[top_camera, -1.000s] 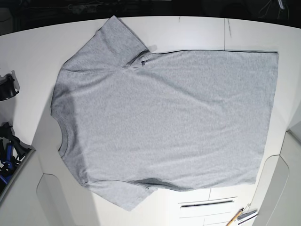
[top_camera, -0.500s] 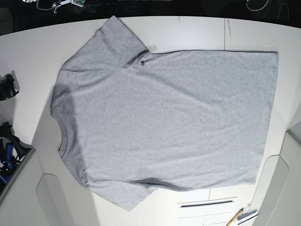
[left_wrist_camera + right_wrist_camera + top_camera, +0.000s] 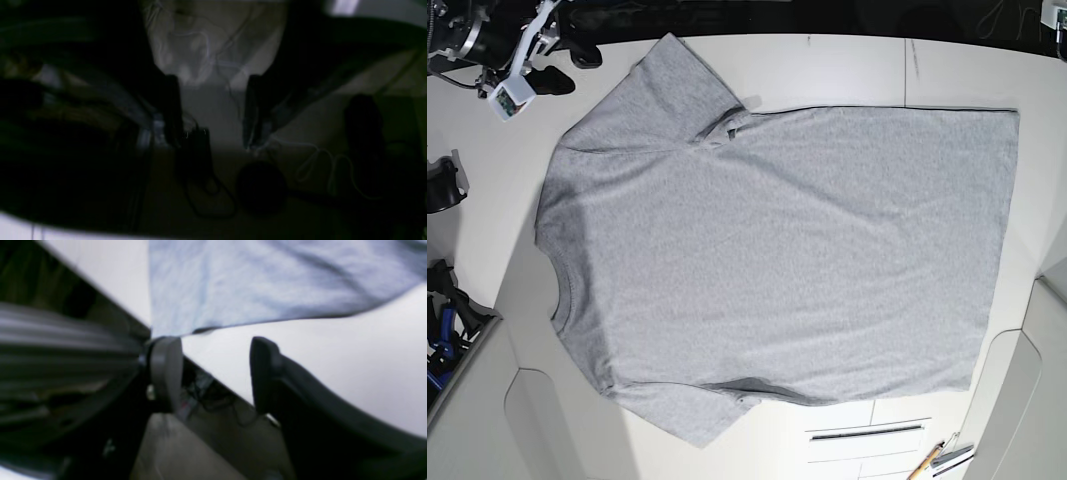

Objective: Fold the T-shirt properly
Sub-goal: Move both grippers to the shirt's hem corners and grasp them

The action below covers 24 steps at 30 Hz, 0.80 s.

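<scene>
Lying flat and plain side up, the T-shirt [image 3: 777, 260] is covering most of the white surface [image 3: 847, 70], its neck toward the left edge and its hem toward the right edge. Near the far left corner the right gripper [image 3: 577, 62] is hovering beside a sleeve, its fingers [image 3: 165, 371] standing apart and gripping nothing. The left gripper [image 3: 211, 113] is showing parted fingers in a dark, blurred wrist view.

Grey T-shirt [image 3: 777, 260], spread flat, plain side up
</scene>
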Available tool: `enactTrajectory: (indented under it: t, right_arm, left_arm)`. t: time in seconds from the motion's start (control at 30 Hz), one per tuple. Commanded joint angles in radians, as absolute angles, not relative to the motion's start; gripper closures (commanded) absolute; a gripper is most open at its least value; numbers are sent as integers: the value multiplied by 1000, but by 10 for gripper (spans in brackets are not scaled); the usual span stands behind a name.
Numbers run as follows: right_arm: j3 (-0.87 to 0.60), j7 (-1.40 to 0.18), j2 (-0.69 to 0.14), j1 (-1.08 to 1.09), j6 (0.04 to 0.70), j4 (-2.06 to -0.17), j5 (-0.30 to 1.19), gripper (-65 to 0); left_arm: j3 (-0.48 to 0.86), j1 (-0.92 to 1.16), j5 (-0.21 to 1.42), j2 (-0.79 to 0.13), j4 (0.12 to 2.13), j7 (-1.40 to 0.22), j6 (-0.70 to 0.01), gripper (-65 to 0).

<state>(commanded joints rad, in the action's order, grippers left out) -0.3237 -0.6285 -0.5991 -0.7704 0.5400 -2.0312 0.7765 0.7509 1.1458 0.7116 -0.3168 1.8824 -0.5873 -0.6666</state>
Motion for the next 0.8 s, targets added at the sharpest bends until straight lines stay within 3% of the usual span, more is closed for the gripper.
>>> enactTrajectory:
  t: [0.1, 0.23, 0.4, 0.57, 0.8]
  right_arm:
    - [-368, -668, -530, -770, 498, -2004, 799, -350]
    - [-367, -666, -455, -752, 467, -1924, 794, -390]
    - [-367, -667, -363, -709, 468, -1863, 790, -390]
    - [-367, -667, -301, -667, 468, -1842, 785, -390]
    - [-366, -666, -239, -643, 467, -1842, 774, -390]
  left_arm:
    - [800, 1144, 787, -317, 1883, -570, -667, -364]
    - [807, 1122, 815, -352, 1883, -544, -666, -438]
    - [807, 1033, 822, -440, 1882, -578, -585, -438]
    - [806, 925, 846, -511, 1845, -581, -583, -439]
    - [800, 782, 931, -545, 1654, -582, -588, -439]
